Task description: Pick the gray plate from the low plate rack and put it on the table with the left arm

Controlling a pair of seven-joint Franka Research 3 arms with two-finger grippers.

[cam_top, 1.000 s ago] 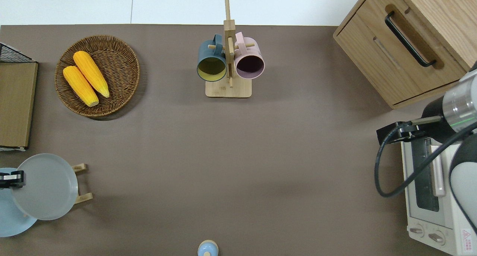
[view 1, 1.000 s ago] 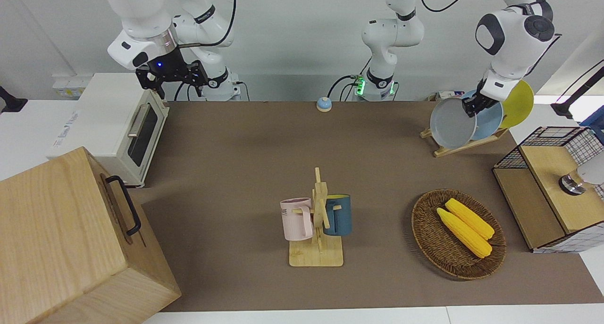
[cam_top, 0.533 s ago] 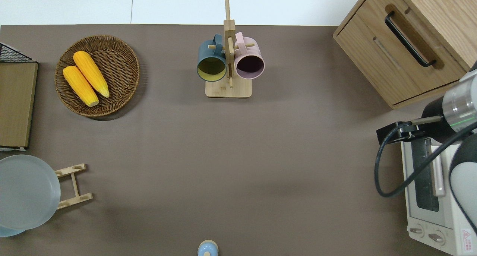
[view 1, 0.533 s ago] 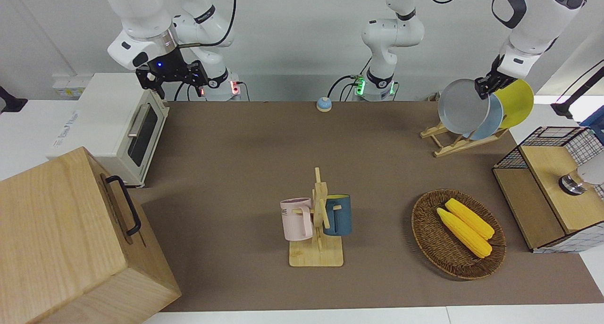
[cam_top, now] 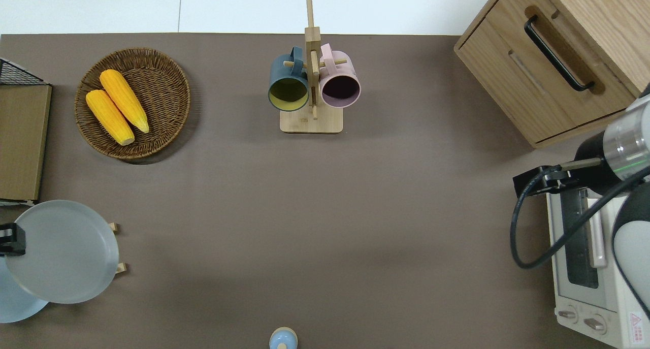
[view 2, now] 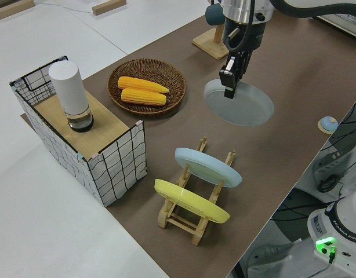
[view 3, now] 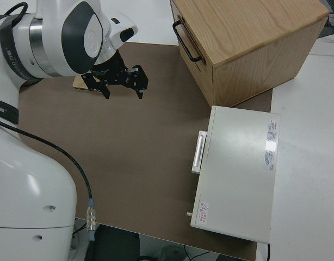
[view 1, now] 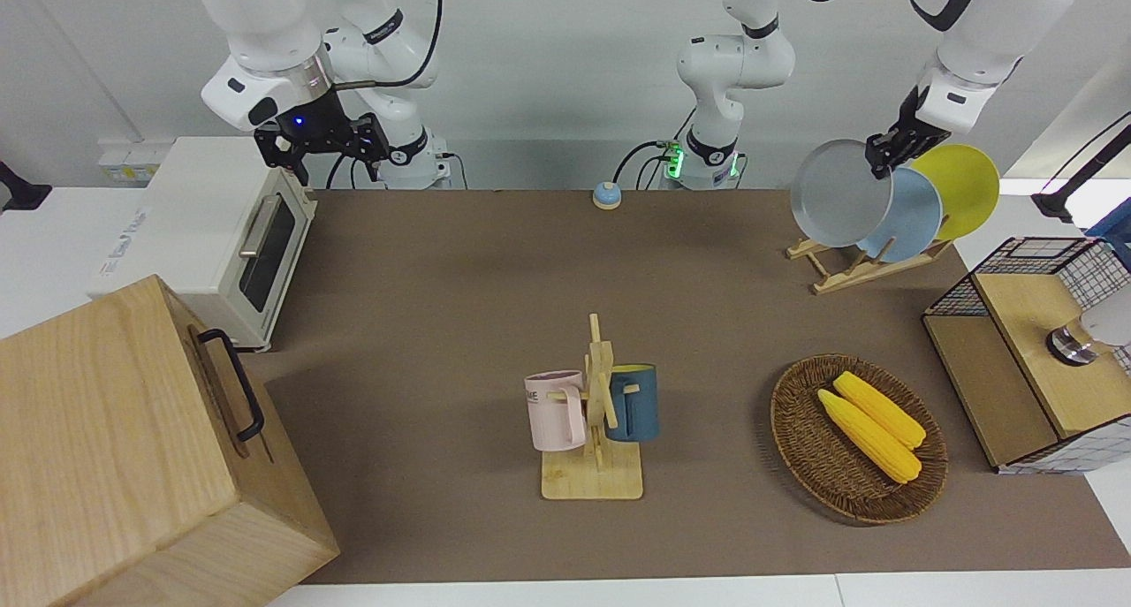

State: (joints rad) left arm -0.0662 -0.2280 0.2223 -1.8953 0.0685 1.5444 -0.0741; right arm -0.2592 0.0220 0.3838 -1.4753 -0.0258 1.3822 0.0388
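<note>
My left gripper (view 1: 884,154) is shut on the rim of the gray plate (view 1: 835,193) and holds it tilted in the air. In the overhead view the gray plate (cam_top: 63,251) covers most of the low plate rack (cam_top: 121,267), and the left gripper (cam_top: 10,240) is at the plate's outer rim. The left side view shows the gray plate (view 2: 242,104) hanging from the left gripper (view 2: 230,87), clear of the rack (view 2: 189,217). The rack (view 1: 848,269) holds a light blue plate (view 1: 914,223) and a yellow plate (view 1: 963,178). The right arm is parked, its gripper (view 3: 122,87) open. The brown table (view 1: 459,289) lies below.
A wicker basket (view 1: 800,439) with two corn cobs, a mug tree (view 1: 596,413) with two cups, a wire crate (view 1: 1016,324), a toaster oven (view 1: 221,227), a wooden cabinet (view 1: 115,448) and a small bell (view 1: 606,195) stand on or beside the table.
The left gripper lifted the gray plate up out of the rack, then carried it a little toward the table's middle. The right arm has not moved.
</note>
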